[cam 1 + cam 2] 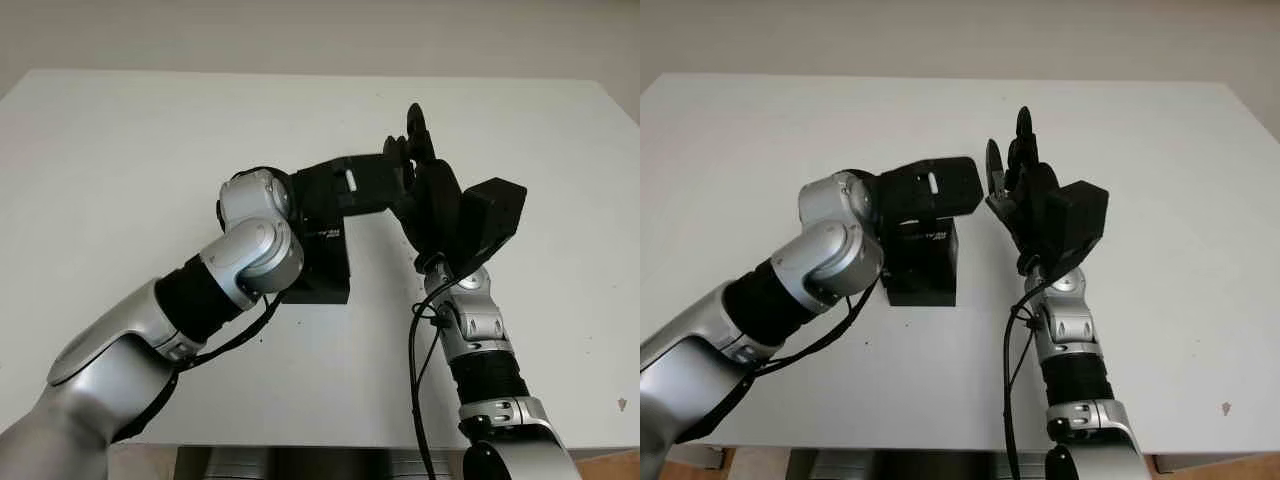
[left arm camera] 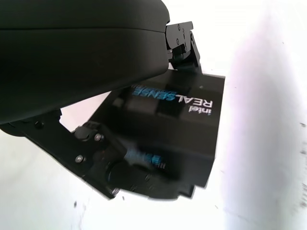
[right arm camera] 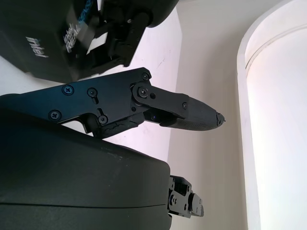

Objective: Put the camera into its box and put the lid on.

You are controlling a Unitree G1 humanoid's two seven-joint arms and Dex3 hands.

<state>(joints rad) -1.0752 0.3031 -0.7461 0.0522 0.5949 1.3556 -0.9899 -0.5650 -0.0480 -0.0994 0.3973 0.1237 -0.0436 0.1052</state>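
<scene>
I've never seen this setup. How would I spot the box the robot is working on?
Start with the white table. Near its middle, under the left robot hand, sits a black box, with the right robot hand open and raised just beside it. It is the only loose item on the table, and its top reads "intel REALSENSE".

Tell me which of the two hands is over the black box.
The left hand: it reaches across above the black box on the table. The right hand is open and raised beside the box, not over it.
</scene>
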